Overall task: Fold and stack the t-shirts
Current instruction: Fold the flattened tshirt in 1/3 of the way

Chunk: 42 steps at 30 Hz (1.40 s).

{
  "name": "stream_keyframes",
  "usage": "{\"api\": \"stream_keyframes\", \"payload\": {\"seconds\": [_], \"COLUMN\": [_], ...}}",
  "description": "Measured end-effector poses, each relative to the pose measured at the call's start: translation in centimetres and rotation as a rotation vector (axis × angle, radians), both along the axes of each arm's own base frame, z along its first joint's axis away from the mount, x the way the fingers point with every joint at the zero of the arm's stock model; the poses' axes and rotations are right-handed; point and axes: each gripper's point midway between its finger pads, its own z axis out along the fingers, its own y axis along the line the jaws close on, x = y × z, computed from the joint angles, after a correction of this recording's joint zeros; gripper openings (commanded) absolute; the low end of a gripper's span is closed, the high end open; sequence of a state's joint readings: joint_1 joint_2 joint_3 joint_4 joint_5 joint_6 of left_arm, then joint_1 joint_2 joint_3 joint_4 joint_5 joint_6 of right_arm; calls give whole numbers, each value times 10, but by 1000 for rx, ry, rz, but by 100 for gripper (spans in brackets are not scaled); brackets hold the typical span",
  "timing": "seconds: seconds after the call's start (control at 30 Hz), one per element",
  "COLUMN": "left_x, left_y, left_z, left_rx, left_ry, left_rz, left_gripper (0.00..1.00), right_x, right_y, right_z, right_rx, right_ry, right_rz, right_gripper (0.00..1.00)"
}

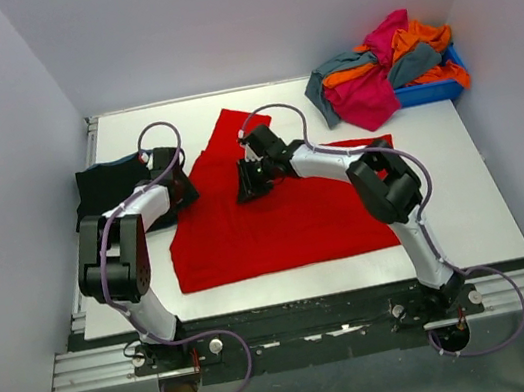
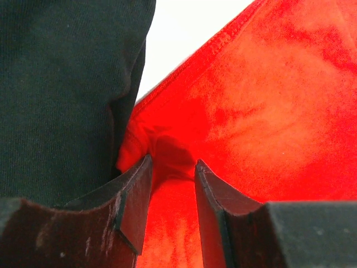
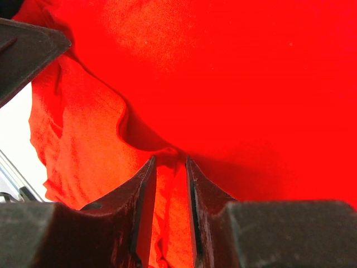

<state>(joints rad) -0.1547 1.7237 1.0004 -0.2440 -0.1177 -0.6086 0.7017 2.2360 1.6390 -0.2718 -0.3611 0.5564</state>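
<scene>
Top view
Red: one red t-shirt [image 1: 278,229] is spread flat in the middle of the white table [image 1: 453,183]. It is soft cloth, and a sleeve is seen at the far side.
Black: one black t-shirt [image 1: 103,188] is laid flat at the left, just beside the red one.
Heap: one crumpled pile of t-shirts [image 1: 373,75] is heaped in and over one blue bin [image 1: 431,90] at the far right corner. Pink, orange and grey-green cloth is seen, but the shirts cannot be counted.
Arms: two are seen. The left gripper [image 1: 184,187] is set at the red shirt's left edge, and the right gripper [image 1: 247,188] on its upper middle.

Left wrist view
Hold: on the left gripper [image 2: 173,164], two dark, scuffed jaws are held apart around a small bump of the red t-shirt [image 2: 268,100]. Whether the bump is pinched cannot be told.
Edge: a stitched hem is seen. The black t-shirt [image 2: 61,84], finely knitted, is parted from it by a strip of table [image 2: 184,33].

Right wrist view
Hold: on the right gripper [image 3: 170,162], a fold of the red t-shirt [image 3: 234,72] is between two closing jaws. Wrinkles are spread out from the tips.
</scene>
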Motion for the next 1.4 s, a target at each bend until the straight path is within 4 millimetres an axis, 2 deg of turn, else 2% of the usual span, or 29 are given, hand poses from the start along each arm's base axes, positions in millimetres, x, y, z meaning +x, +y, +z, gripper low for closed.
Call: {"api": "stream_keyframes", "payload": {"seconds": [0.27, 0.47, 0.57, 0.7, 0.83, 0.93, 1.03, 1.13, 1.33, 1.4], "left_x": [3, 3, 1, 3, 8, 7, 5, 4, 2, 2], "left_y": [-1, 0, 1, 1, 1, 1, 1, 1, -1, -3], "left_z": [-1, -1, -1, 3, 8, 5, -1, -2, -3, -3], "left_rx": [-2, 7, 15, 20, 25, 27, 30, 36, 58, 59], "left_ry": [2, 9, 18, 17, 4, 12, 30, 37, 37, 37], "left_rz": [-1, -7, -11, -12, -12, -13, -14, -14, -16, -20], "left_gripper": [39, 28, 27, 33, 32, 30, 36, 37, 21, 11], "right_x": [0, 0, -2, -5, -4, -2, -2, -2, -1, -1], "right_y": [2, 2, -1, -6, -5, -4, -4, -4, -3, -3], "right_z": [-6, -6, -5, -2, 5, 7, 7, 7, 8, 8], "right_rx": [-6, -6, -10, -17, -2, 6, 6, 7, 9, 10], "right_ry": [17, 11, 8, 0, -18, -27, -28, -28, -30, -32], "right_rz": [10, 13, 10, 0, 1, 1, 0, 0, 0, 0], "right_gripper": [1, 1, 1, 1, 1, 1, 1, 1, 1, 1]}}
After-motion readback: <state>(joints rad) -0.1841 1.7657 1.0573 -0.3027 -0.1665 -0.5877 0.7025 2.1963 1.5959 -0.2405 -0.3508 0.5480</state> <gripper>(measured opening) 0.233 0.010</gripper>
